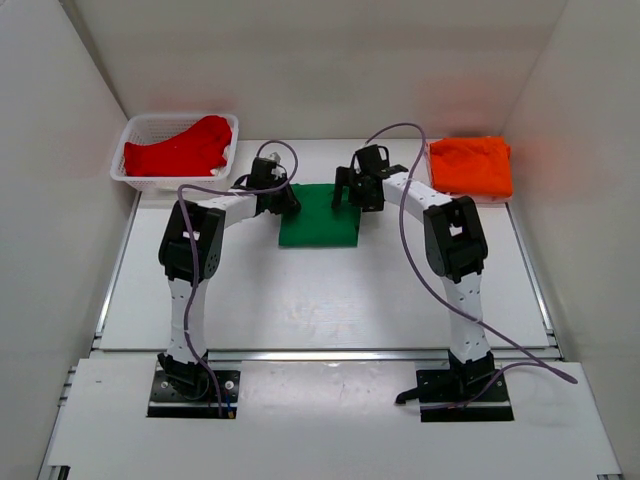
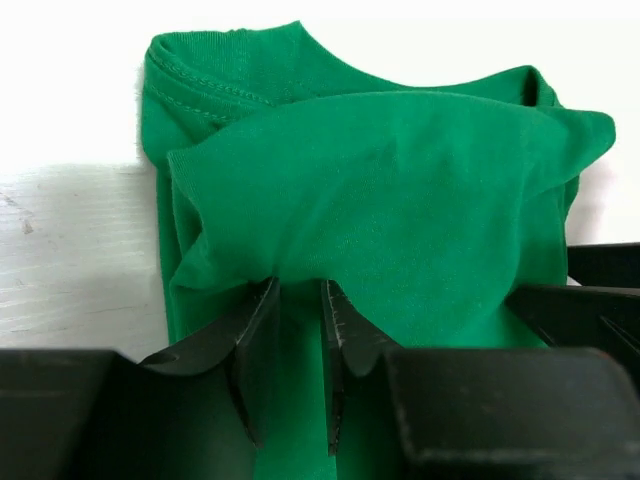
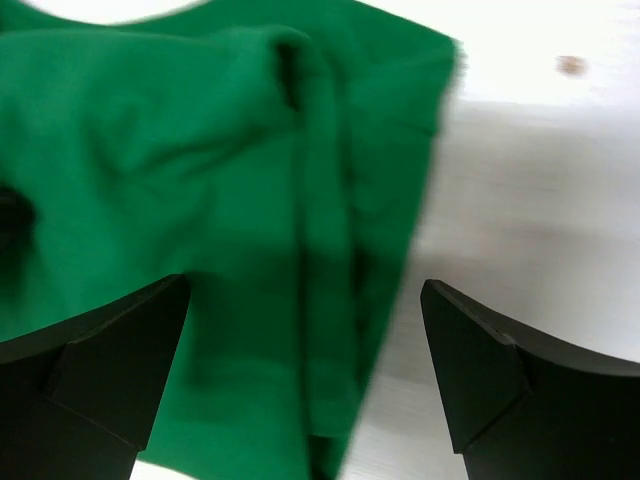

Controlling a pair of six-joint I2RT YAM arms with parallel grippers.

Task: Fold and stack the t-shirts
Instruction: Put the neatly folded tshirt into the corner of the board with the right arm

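**Folding the green shirt, a fold part-way laid.** My left pincer (image 2: pixel 298 292) stands narrow, its jaws nipping a raised fold of the green shirt (image 2: pixel 380 200). The cloth bulges up just ahead of the fingertips, the collar lies beyond that, and more of the shirt runs beneath the jaws. My right pincer (image 3: pixel 305 285) stands wide and holds nothing. The shirt's side edge lies below it, green under one finger and bare table (image 3: pixel 540 180) under the other.

From above, both pincers sit over the far edge of the shirt, one toward each far corner, and the shirt reaches back from them toward my bases as a compact rectangle. The orange shirt (image 1: pixel 472 165) lies folded well off to the right of my right pincer. The red shirt (image 1: pixel 180 148) sits crumpled in a white basket (image 1: pixel 130 172) to the left of my left pincer.

I judge this to be the middle of a fold on the green shirt, with one side free and the other held. The next move likely calls for the right jaws to close on the shirt's side edge. Stacking with the orange shirt is not yet done.
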